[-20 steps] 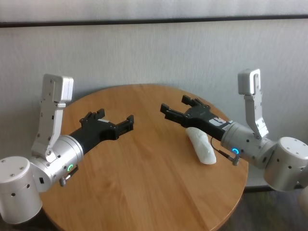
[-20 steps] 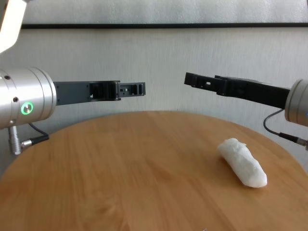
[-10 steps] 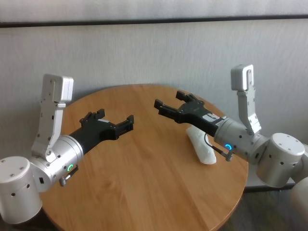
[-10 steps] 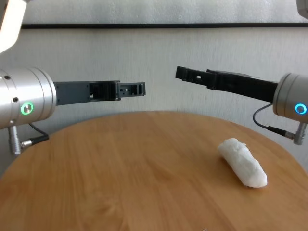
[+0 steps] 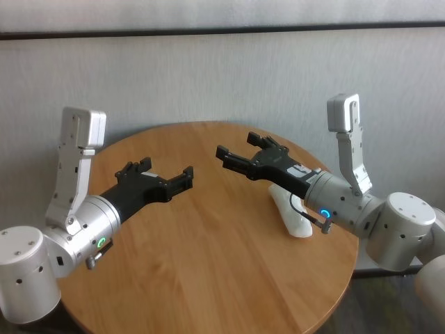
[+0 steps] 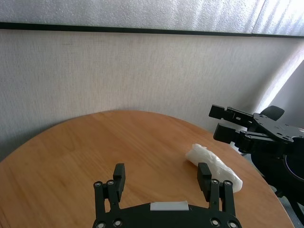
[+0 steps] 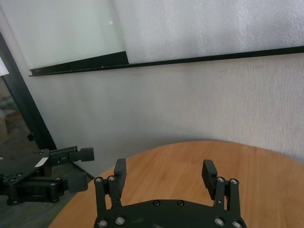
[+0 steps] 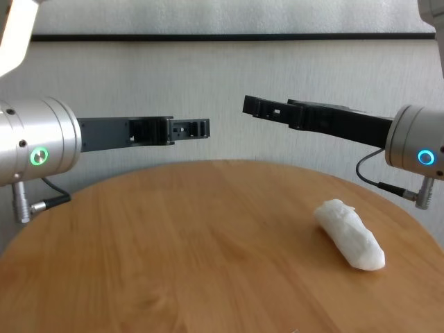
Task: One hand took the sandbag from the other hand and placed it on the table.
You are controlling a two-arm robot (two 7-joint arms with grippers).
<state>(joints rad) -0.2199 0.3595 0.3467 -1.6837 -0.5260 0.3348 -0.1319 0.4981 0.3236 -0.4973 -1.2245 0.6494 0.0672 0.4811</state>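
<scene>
My right tool (image 5: 242, 155) hangs in the air over the far right part of the surface (image 5: 208, 264), fingers spread wide and nothing between them. It points across toward my left side, its blue ring (image 5: 325, 213) lit on the silver wrist behind it. In its own wrist view the two black fingers (image 7: 119, 172) stand apart with only wood and wall showing between them.

My left tool (image 5: 164, 175) is held level above the left half of the surface, also released and bare, aimed toward the right one. The two tools face each other, well apart, with a clear gap of air between their tips. The green ring (image 8: 38, 155) glows on its wrist. From its wrist view the fingers (image 6: 118, 175) are parted, and the right tool (image 6: 237, 124) shows farther off.

The sandbag (image 8: 349, 233) lies on the surface at the right side, below and behind my right tool, touched by neither tool. It is a white, lumpy, long pouch resting flat on the wood, one end toward the near right edge. In the head view my right arm covers part of it (image 5: 290, 217)

A pale wall (image 5: 208, 76) stands behind the surface
</scene>
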